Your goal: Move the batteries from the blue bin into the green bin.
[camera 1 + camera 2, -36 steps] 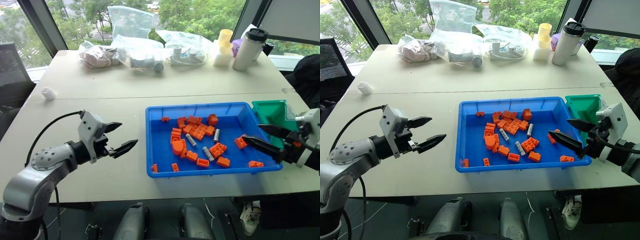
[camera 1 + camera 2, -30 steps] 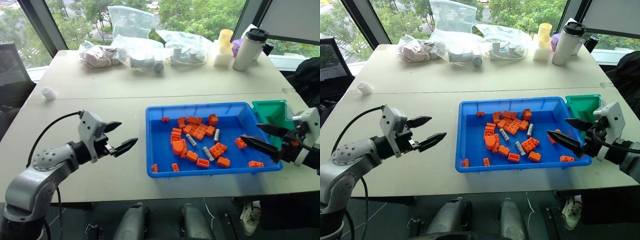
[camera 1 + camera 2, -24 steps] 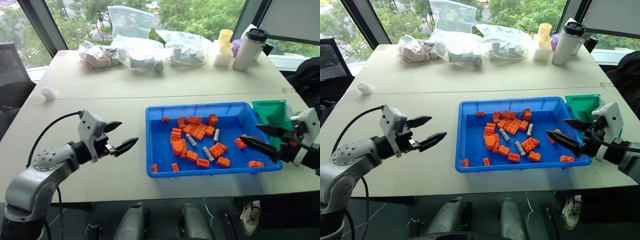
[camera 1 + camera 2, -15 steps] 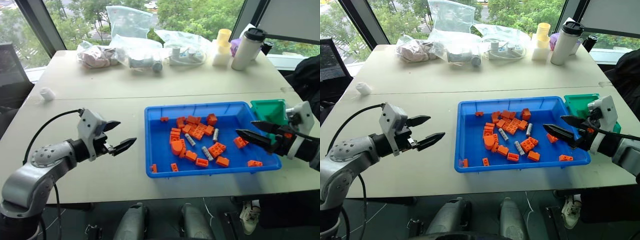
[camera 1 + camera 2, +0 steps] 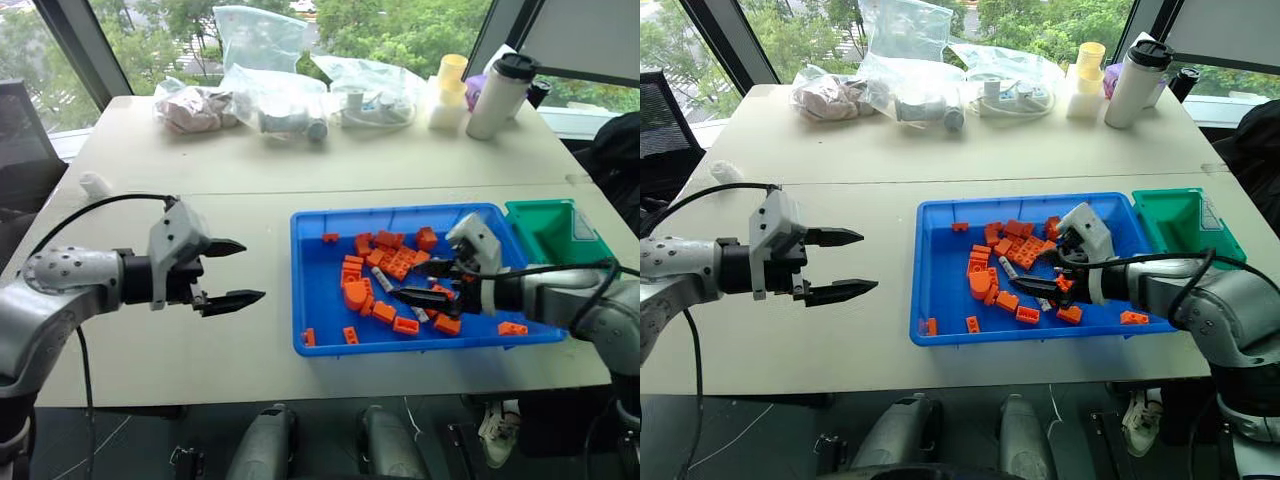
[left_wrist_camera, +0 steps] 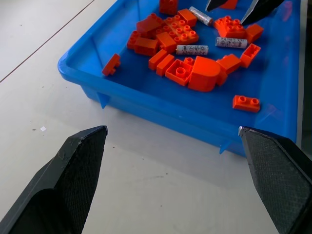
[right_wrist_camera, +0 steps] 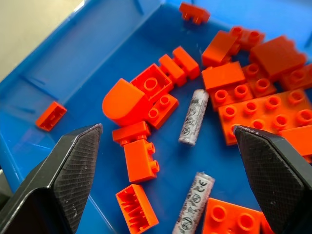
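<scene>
The right gripper [image 5: 425, 283] is hanging low over the middle of the blue bin [image 5: 320, 335], jaws spread wide and grasping nothing, so that they are straddling the batteries [image 7: 193, 117] among the orange bricks [image 5: 355, 294]; this placement is judged to be preparing a pick. Two batteries are lying between its fingers in the right wrist view, and a third [image 6: 201, 16] is resting near the bin's middle. The green bin [image 5: 545, 225] is standing at the blue bin's 2 o'clock corner, awaiting delivery. The left gripper [image 5: 228, 272], jaws released and holding nothing, is hovering over the table [image 5: 250, 190] at the blue bin's 9 o'clock, clear of the working arm.
</scene>
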